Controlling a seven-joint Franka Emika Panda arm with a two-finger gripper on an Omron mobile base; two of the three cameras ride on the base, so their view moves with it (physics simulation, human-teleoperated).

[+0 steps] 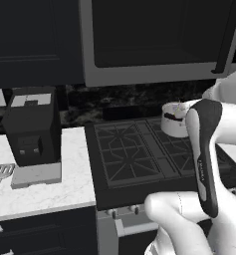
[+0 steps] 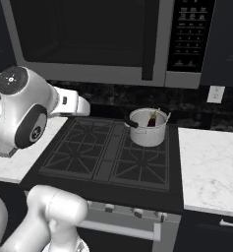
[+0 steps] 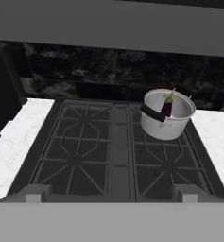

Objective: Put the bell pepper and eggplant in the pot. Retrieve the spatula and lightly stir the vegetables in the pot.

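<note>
The silver pot [image 3: 172,128] stands on the stove's back right burner, a black handle on its near left side. The dark purple eggplant [image 3: 168,106] leans upright inside it; the pot [image 2: 147,130] and eggplant [image 2: 152,119] also show in the right base view. The bell pepper is hidden. Far to the left, the spatula [image 1: 4,174] lies on the white counter, slotted head away from me and black handle toward the front edge. My gripper [image 3: 111,194] hovers open over the stove's front edge, well short of the pot, with nothing between its fingertips [image 3: 35,193].
The black gas stove [image 2: 108,152] has raised grates. A microwave [image 2: 88,39] hangs low above it. A tall black appliance [image 1: 32,124] stands on the left counter [image 1: 40,191], right beside the spatula. Another white counter [image 2: 211,167] lies right of the stove.
</note>
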